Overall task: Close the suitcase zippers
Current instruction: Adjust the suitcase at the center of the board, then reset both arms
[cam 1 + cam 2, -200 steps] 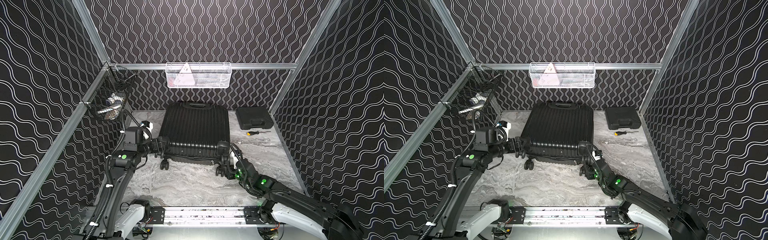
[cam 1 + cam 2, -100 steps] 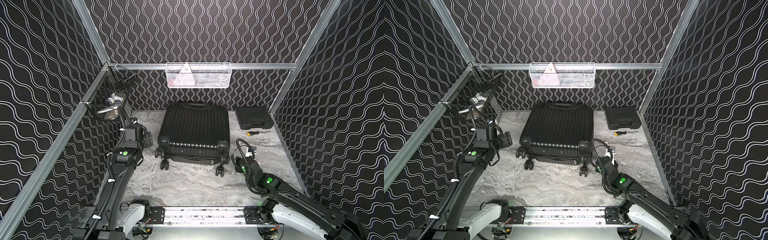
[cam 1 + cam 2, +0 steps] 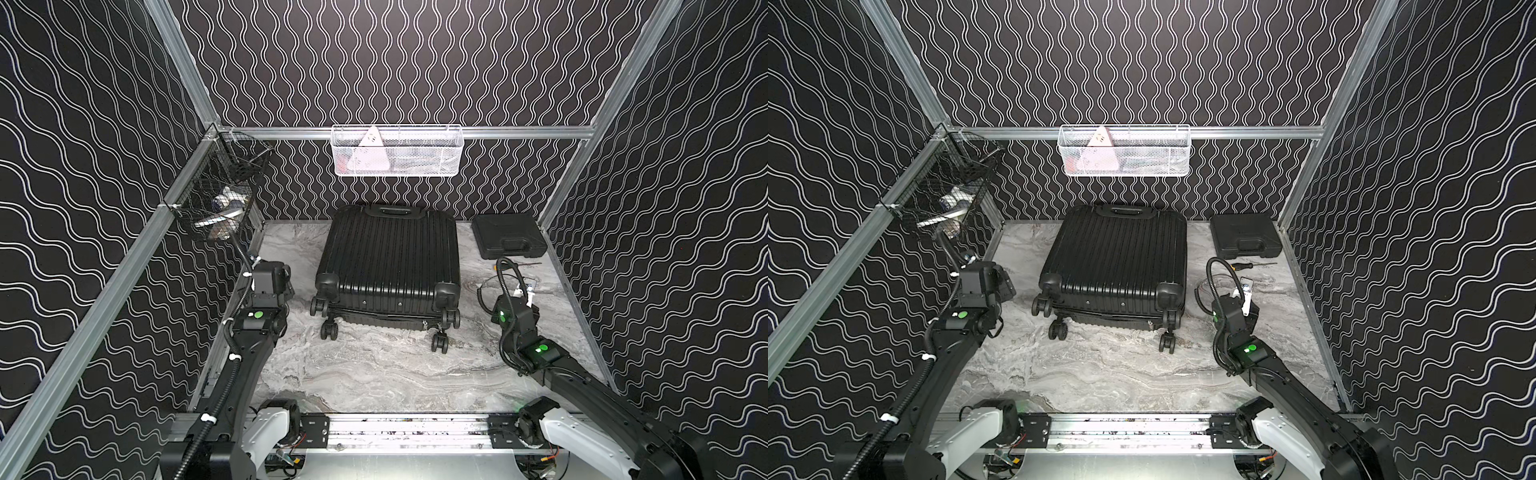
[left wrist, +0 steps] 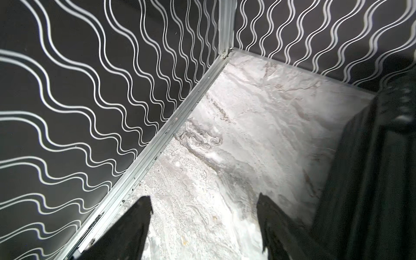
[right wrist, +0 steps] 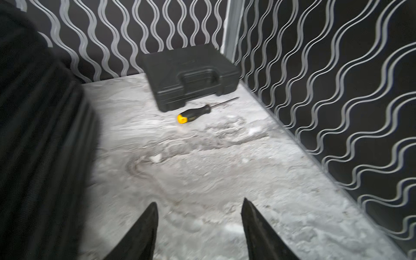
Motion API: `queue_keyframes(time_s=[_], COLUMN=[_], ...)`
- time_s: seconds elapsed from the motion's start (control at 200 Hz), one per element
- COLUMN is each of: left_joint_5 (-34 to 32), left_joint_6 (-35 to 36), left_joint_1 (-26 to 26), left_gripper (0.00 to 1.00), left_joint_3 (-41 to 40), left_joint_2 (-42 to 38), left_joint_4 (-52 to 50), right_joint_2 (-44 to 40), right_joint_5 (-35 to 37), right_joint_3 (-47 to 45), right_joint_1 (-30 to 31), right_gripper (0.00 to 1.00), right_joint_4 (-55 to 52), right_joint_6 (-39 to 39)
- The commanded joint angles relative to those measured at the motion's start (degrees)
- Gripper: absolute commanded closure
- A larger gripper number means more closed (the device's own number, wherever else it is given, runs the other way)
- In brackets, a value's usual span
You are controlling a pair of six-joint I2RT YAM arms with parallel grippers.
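The black ribbed suitcase [image 3: 390, 257] lies flat at the middle back of the marble table, both halves together and its wheels toward me. The zippers run along the seam [image 3: 382, 319] at the wheel end; their pulls are too small to make out. My left gripper [image 4: 203, 200] hangs open and empty over bare table, left of the suitcase [image 4: 371, 180] and near the side wall. My right gripper [image 5: 199, 202] is open and empty too, right of the suitcase [image 5: 40, 135]. Both top views show each gripper well apart from the case.
A flat black tool case [image 3: 509, 241] sits in the back right corner, with a yellow-capped screwdriver [image 5: 194, 112] in front of it. A white mesh basket [image 3: 397, 151] hangs on the back wall and a black wire basket [image 3: 216, 199] on the left wall.
Both grippers have left the suitcase's near wheel corners and drawn outward, the left one to the left wall side and the right one to the right. The right jaws have spread wider.
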Motion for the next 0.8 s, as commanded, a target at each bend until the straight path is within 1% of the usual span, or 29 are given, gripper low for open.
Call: queue_keyframes(time_s=[0.0,0.085,0.155,0.255,0.27,0.28,0.285,0.3,0.32,0.405,0.44,0.51,0.536,0.661,0.726,0.791], left_joint_5=[-3.05,-1.64,1.50,4.43,4.75,4.86,4.90,5.12,5.27,5.97,7.17,10.50,11.81,20.88,24.01,27.00], left_joint_6=[-1.58,-0.56,1.48,3.25,3.80,4.16,4.38,4.92,5.67,7.77,9.11,11.81,11.74,13.38,13.56,14.27], left_joint_1=[0.15,0.12,0.16,0.21,0.21,0.23,0.22,0.21,0.15,0.21,0.21,0.21,0.22,0.39,0.41,0.39], left_gripper=[0.22,0.22,0.22,0.20,0.19,0.13,0.13,0.03,0.01,0.01,0.01,0.01,0.01,0.01,0.01,0.01], left_joint_3=[-5.25,-10.69,-14.80,-19.46,-20.40,-20.60,-20.98,-21.51,-22.09,-23.91,-24.65,-26.00,-25.64,-25.83,-25.38,-25.79], left_joint_2=[0.11,0.71,1.29,3.44,3.93,4.27,4.45,4.97,5.80,8.84,10.09,12.25,12.61,16.36,19.18,22.07], left_joint_4=[10.89,17.33,22.95,30.56,31.90,32.84,33.24,34.49,35.75,41.36,43.76,49.45,48.97,56.21,59.75,65.88], right_joint_2=[2.16,5.49,8.50,12.83,13.51,13.95,14.14,14.76,15.54,18.27,18.97,20.52,21.28,25.98,28.79,30.62], right_joint_5=[3.92,2.95,2.49,-0.77,-1.29,-1.55,-1.68,-1.90,-2.25,-4.06,-4.98,-7.73,-8.85,-12.89,-14.51,-16.71], right_joint_3=[-1.53,-3.52,-4.37,-6.03,-6.21,-6.30,-6.36,-6.53,-6.75,-7.20,-7.13,-7.58,-7.93,-10.24,-11.28,-11.43], right_joint_1=[-2.20,-4.34,-6.17,-8.77,-9.09,-9.24,-9.31,-9.51,-9.82,-10.87,-11.15,-12.50,-13.06,-15.35,-15.96,-16.69], right_gripper=[0.40,0.38,0.37,0.37,0.37,0.36,0.36,0.36,0.36,0.35,0.33,0.32,0.31,0.29,0.28,0.26], right_joint_4=[15.09,21.98,24.94,30.78,31.61,32.20,32.47,33.15,34.32,37.40,37.79,39.85,41.22,50.40,57.17,60.25], right_joint_6=[-6.41,-9.27,-9.01,-9.44,-9.69,-9.83,-9.87,-10.03,-10.21,-11.04,-10.71,-9.97,-9.85,-10.20,-11.50,-11.51])
